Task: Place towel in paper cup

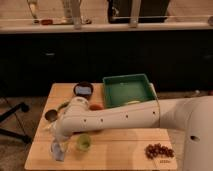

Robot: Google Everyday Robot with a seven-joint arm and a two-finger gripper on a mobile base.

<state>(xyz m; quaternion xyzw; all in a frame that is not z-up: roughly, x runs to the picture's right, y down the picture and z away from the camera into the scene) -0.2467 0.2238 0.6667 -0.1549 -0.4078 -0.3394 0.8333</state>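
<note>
Item: gripper (57,146), low at the front-left corner of the table (125,150) beside the green cup (83,143). It is seemingly on the towel (60,152) to lift it. Its grip I cannot tell.

Single camera, raised, looking obliquely down across the desk (125,150) toward the dark counter (100,55) behind. The arm (120,117) enters at frame right, with the gripper (58,146) over the desk's near-left corner.
</note>
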